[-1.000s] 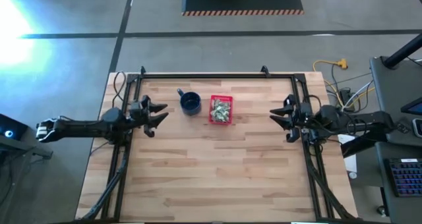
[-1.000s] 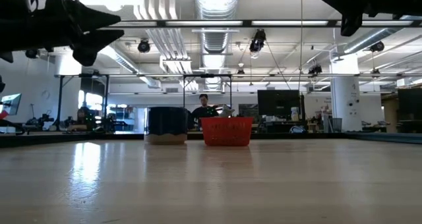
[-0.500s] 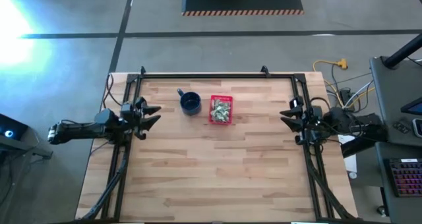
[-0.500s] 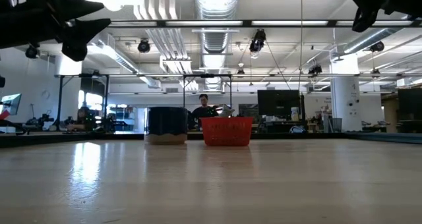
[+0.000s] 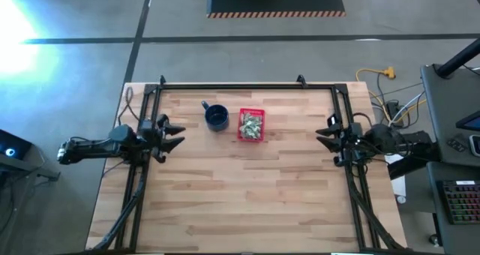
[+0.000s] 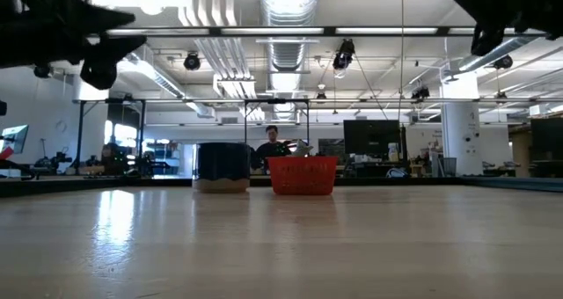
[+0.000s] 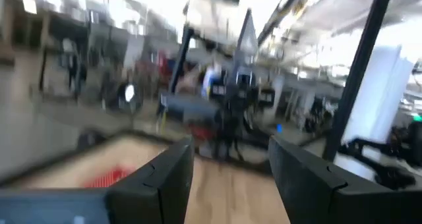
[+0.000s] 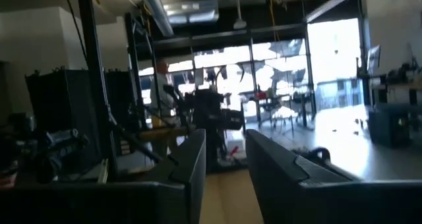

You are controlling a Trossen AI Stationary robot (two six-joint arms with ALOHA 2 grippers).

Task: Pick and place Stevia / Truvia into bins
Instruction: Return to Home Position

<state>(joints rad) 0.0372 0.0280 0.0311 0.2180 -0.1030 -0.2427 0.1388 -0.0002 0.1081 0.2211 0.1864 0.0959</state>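
Observation:
The red basket (image 5: 251, 125) stands on the table's far middle, holding a heap of pale green-and-white sachets (image 5: 250, 124). In the low view the basket (image 6: 302, 176) rests on its base, and it shows blurred in the left wrist view (image 7: 109, 178). My left gripper (image 5: 178, 135) hovers open at the table's left edge, high in the low view (image 6: 104, 46). Its fingers stand apart in its wrist view (image 7: 227, 178). My right gripper (image 5: 321, 136) hovers open at the right edge (image 6: 489, 22), with a gap between its fingers (image 8: 224, 171). Neither holds anything.
A dark blue mug (image 5: 216, 118) stands just left of the basket (image 6: 222, 167). A black frame (image 5: 240, 85) runs along the table's far, left and right sides. The wooden tabletop (image 5: 247, 187) lies bare toward the near edge. A person shows far behind the table (image 6: 271, 141).
Both grippers have drawn back from the table's middle, the left toward the left edge and the right toward the right edge, staying open and well above the table. The basket, sachets and mug have kept still.

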